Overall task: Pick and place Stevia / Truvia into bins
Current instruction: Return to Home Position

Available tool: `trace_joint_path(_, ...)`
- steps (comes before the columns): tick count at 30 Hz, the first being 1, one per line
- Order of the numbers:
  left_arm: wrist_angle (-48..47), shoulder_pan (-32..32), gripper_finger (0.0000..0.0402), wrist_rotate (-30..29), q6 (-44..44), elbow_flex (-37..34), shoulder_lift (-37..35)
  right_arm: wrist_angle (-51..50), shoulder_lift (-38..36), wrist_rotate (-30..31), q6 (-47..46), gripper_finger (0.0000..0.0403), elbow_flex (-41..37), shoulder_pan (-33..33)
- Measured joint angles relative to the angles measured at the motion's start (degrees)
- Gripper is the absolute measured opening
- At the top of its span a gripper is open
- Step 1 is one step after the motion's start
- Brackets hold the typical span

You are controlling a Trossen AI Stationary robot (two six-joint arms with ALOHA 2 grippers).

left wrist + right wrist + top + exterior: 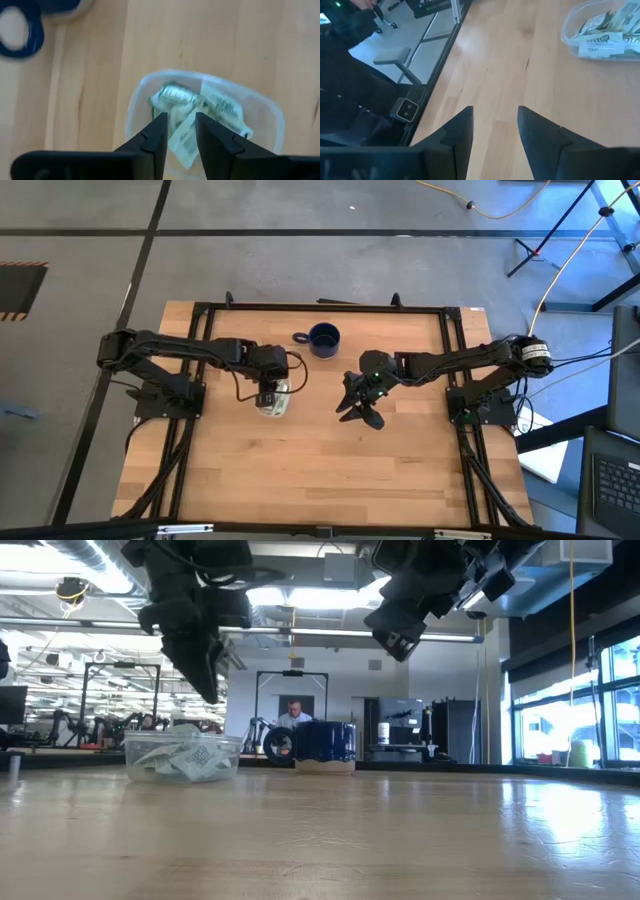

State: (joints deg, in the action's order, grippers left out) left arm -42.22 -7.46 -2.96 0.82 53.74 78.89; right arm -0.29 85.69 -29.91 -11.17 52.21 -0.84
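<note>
Left jaws parted, empty, above tub [131, 107] of sachets [220, 107], right jaws open, mug [324, 338] beyond

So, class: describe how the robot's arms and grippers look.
Both arms are black and jointed, with a black cable looping at the left wrist. The left gripper and right gripper each have two dark, tapering fingers. A green light shows on the right arm.

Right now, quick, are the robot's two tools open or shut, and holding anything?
Left tool: open, holding nothing, above the tub.
Right tool: open, holding nothing.
</note>
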Motion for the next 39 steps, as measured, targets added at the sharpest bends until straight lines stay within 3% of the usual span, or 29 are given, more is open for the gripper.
trace_joint_path(14,3.48,0.35,0.0082,-1.53,0.99,-3.80,4.20,-1.51,0.02,2.47,1.27,0.0157,0.00,0.02)
trace_joint_path(25,4.65,0.35,0.0082,-2.34,2.06,-3.85,13.33,-2.02,0.02,2.47,1.26,0.0157,0.00,0.02)
trace_joint_path(30,3.43,0.32,0.0082,-6.07,2.40,-3.18,10.10,-2.00,0.02,2.47,1.06,0.0157,0.00,0.00)
trace_joint_path(39,3.13,0.35,0.0082,-6.38,3.68,-0.78,-0.80,-5.80,-2.61,2.46,3.12,0.0157,-0.02,-0.59)
